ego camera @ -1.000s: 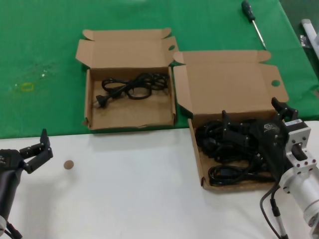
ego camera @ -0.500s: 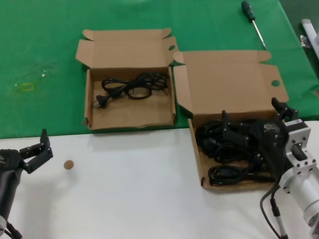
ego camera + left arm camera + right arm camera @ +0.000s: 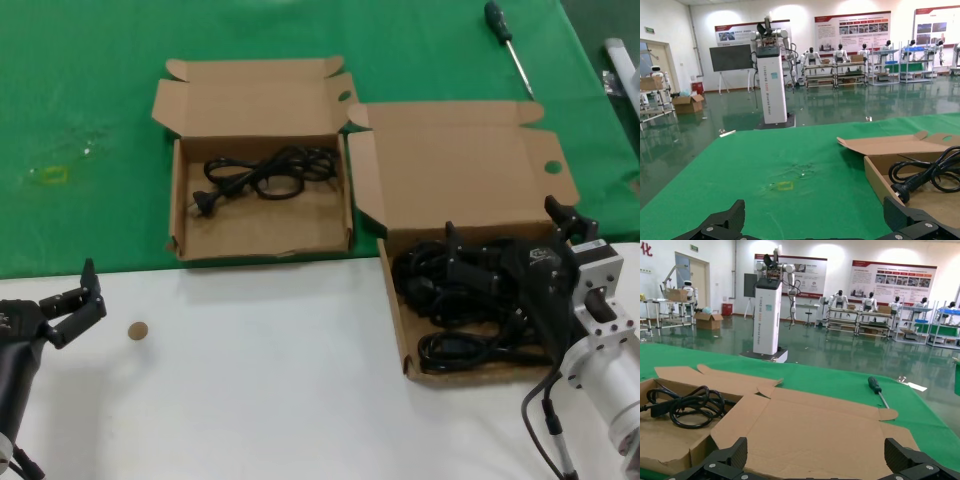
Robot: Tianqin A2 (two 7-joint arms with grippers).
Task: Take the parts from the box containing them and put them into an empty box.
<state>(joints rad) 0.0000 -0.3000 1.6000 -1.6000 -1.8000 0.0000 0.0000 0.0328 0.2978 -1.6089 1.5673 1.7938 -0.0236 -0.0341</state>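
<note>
My right gripper (image 3: 500, 262) is above the big box (image 3: 460, 165), the wide one on the right with the round hole in its lid flap, and its fingers are spread wide over the heap of black cords (image 3: 450, 300) lying there. In the right wrist view both fingertips (image 3: 722, 460) stand far apart with nothing between them, so I'm not pinching anything. The heap fills the floor of the big box, coils and plugs tangled together right under my fingers.

Over to the left, the small box (image 3: 255, 215) sits on the green cloth (image 3: 80, 120), just beside the big one, their flaps nearly touching. One cord (image 3: 265, 172) lies in it, toward the back wall, its plug pointing to the left side.

My left gripper (image 3: 72, 302) hangs off to the left over the white table (image 3: 250, 380), well apart from both boxes, fingers spread and holding nothing. A small brown disc (image 3: 138, 331) lies on the table near it. A screwdriver (image 3: 508, 45) lies on the cloth behind the big box.
</note>
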